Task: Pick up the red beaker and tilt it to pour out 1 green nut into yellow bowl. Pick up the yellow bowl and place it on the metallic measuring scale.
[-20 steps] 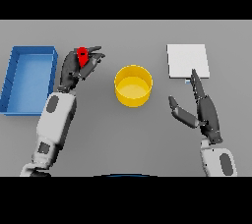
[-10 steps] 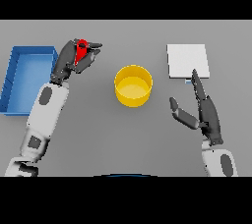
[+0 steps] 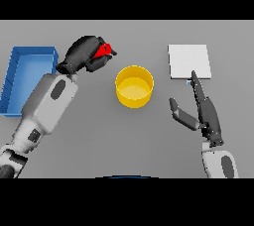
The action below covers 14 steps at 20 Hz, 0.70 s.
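The red beaker (image 3: 103, 50) is in the left hand (image 3: 83, 55), whose dark fingers are curled round it, so that only a small red wedge shows past them on the side toward the yellow bowl (image 3: 134, 86). Beaker and hand are raised over the grey table (image 3: 99, 136), between the blue tray (image 3: 25, 79) and the bowl, with a clear gap to the bowl's rim. Whether anything lies in the beaker cannot be told.

The bowl stands upright near the middle of the table, round, plain yellow, its inside showing only yellow. Well to its right lies the metallic measuring scale (image 3: 188, 60), a flat pale square. The right hand (image 3: 201, 111) rests just below the scale, fingers straight and relaxed, thumb spread toward the bowl, one fingertip reaching the scale's lower edge; it grasps nothing.

The table is a flat, even grey. The blue tray sits at its left edge, a rectangular box with low walls.
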### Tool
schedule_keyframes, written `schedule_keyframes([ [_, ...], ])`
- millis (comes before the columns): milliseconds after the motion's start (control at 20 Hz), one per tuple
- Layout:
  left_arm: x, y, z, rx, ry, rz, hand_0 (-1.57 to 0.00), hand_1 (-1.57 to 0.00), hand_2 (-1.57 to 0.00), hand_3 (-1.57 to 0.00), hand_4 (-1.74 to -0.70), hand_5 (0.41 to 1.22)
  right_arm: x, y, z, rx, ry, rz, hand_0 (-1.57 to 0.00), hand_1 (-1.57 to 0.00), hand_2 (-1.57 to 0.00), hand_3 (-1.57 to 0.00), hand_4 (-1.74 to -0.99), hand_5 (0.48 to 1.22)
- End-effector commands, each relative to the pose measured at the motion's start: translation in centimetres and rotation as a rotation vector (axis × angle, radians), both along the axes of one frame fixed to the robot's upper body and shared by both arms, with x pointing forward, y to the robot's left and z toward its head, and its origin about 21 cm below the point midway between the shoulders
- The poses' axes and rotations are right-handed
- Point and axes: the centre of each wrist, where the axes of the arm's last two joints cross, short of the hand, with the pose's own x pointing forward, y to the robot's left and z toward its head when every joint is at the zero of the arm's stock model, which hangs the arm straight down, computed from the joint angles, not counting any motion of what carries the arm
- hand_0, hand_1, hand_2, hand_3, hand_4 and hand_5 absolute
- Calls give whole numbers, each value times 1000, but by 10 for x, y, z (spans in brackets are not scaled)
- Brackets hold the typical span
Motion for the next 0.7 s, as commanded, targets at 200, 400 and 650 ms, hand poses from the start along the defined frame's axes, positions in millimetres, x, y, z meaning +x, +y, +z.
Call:
schedule_keyframes([
  [200, 3, -29, 10, 361, -57, -90, -1571, -1571, -1571, -1571, -1741, 1197, 0, 4, -1, 14, 6, 2, 1, 1, 1, 1, -1187, 676],
  [400, 7, -43, 18, 617, -92, -176, -1571, -1571, -1571, -1383, -1710, 1211, -5, 1, 0, 38, 12, -8, 1, 1, 1, 1, -1195, 671],
  [650, 12, -65, 24, 851, -135, -310, -1571, -1571, -1571, -1350, -1721, 1218, -3, 1, -3, 86, 31, -22, 1, 1, 1, 1, -1212, 631],
])
